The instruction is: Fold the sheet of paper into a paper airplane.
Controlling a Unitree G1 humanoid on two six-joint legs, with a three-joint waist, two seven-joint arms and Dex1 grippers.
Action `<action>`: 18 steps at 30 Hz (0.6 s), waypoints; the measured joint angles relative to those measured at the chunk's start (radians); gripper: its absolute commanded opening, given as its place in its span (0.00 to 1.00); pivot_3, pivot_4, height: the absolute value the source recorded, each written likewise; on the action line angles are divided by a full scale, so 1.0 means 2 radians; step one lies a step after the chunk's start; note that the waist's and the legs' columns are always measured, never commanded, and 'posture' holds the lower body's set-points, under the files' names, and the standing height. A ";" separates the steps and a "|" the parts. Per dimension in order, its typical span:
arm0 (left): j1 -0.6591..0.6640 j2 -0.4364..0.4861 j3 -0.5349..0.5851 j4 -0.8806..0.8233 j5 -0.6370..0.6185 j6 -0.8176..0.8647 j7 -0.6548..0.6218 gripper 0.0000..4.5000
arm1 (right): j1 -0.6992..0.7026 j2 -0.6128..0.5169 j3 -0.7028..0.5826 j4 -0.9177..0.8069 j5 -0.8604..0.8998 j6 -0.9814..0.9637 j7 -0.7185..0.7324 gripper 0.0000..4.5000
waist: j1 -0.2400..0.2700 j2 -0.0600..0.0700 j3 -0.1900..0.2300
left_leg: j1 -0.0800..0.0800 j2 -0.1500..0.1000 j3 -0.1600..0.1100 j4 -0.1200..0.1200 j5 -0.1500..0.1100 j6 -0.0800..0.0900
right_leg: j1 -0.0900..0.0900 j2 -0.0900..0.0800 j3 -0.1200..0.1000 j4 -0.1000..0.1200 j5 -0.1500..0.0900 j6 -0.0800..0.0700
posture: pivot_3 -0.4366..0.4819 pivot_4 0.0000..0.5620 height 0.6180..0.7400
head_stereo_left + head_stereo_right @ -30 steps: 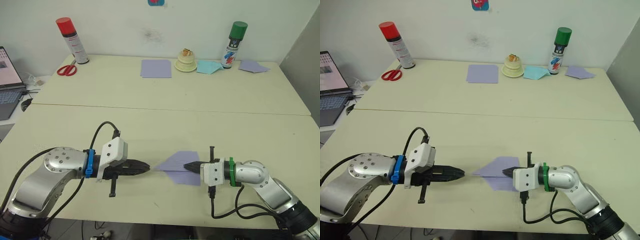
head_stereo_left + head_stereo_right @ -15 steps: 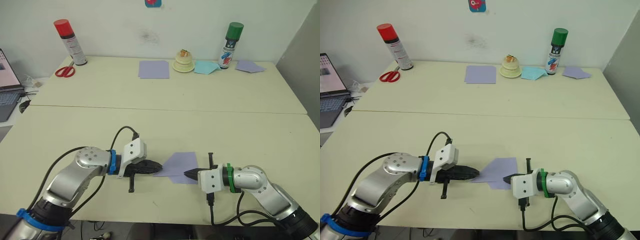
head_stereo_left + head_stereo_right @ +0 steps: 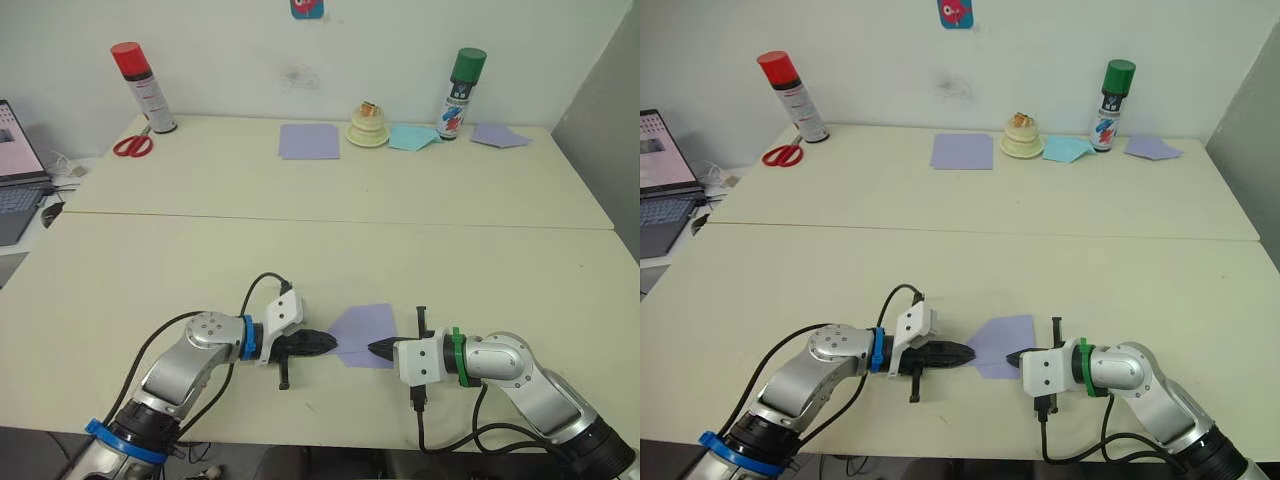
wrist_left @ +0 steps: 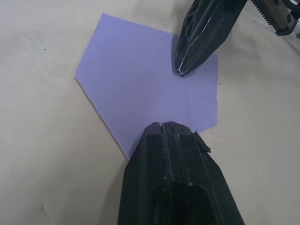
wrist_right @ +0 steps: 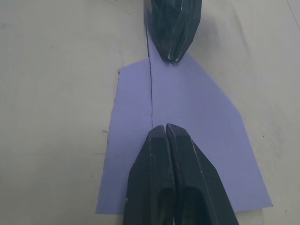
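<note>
The lavender sheet of paper (image 3: 364, 328) lies flat near the table's front edge as a five-sided shape. A crease (image 5: 151, 93) runs between the two gripper tips. My left gripper (image 3: 333, 343) is shut, and its tip rests on the paper's left point, seen as (image 4: 164, 125) the near point in the left wrist view. From the right comes my right gripper (image 3: 372, 349), also shut, with its tip pressing on the paper's near right part, seen as (image 5: 165, 127). The two tips face each other, a short way apart across the sheet.
Along the back edge stand a red spray can (image 3: 140, 85), scissors (image 3: 132, 143), a spare lavender sheet (image 3: 309, 140), a cream round object (image 3: 369, 125), a pale blue paper piece (image 3: 412, 135), a green spray can (image 3: 455, 92) and a folded lavender piece (image 3: 498, 134). A laptop (image 3: 15, 170) sits far left.
My left arm has reached to the right, bringing its shut tip onto the paper's left point. The paper now lies flatter. The right gripper stays on the paper.
</note>
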 measured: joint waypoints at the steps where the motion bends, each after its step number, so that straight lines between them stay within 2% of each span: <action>1: 0.002 -0.001 0.000 0.000 0.000 0.000 0.001 0.00 | 0.000 0.004 -0.001 0.000 0.004 0.004 -0.001 0.01 | 0.000 0.000 0.000 | 0.000 0.000 0.000 0.000 0.000 0.000 | 0.000 0.000 0.000 0.000 0.000 0.000 | 0.48 0.27 1.00; 5: 0.005 -0.006 -0.001 0.003 0.002 -0.009 0.005 0.00 | 0.001 0.023 -0.024 -0.007 0.061 0.055 0.008 0.01 | 0.000 0.000 0.000 | 0.000 0.000 0.000 0.000 0.000 0.000 | 0.000 0.000 0.000 0.000 0.000 0.000 | 0.48 0.27 1.00; 6: 0.005 -0.007 -0.001 0.006 0.003 -0.011 0.005 0.00 | 0.001 0.025 -0.035 -0.014 0.082 0.078 0.012 0.04 | 0.000 0.000 0.000 | 0.000 0.000 0.000 0.000 0.000 0.000 | 0.000 -0.001 0.000 0.000 0.000 0.000 | 0.48 0.27 1.00; 8: 0.005 -0.007 -0.004 0.009 0.007 -0.020 0.005 0.00 | -0.009 0.026 -0.063 -0.031 0.134 0.141 0.023 0.13 | 0.000 0.000 -0.001 | 0.000 0.000 -0.001 0.000 0.000 0.000 | 0.000 -0.001 0.000 0.000 0.000 0.000 | 0.48 0.27 1.00; 12: 0.002 -0.008 -0.008 0.016 0.012 -0.032 0.003 0.00 | -0.064 0.004 -0.120 -0.033 0.234 0.322 0.041 0.44 | 0.001 0.001 -0.001 | 0.000 -0.001 -0.001 0.000 0.000 0.000 | 0.000 -0.001 0.000 0.000 0.000 0.000 | 0.48 0.27 1.00; 18: -0.005 -0.008 -0.013 0.026 0.020 -0.046 -0.005 0.00 | -0.123 0.007 -0.135 0.002 0.315 0.525 0.036 0.44 | 0.001 0.004 -0.003 | 0.000 -0.001 -0.001 0.000 0.000 0.000 | 0.000 -0.001 0.000 0.000 0.000 0.000 | 0.48 0.27 1.00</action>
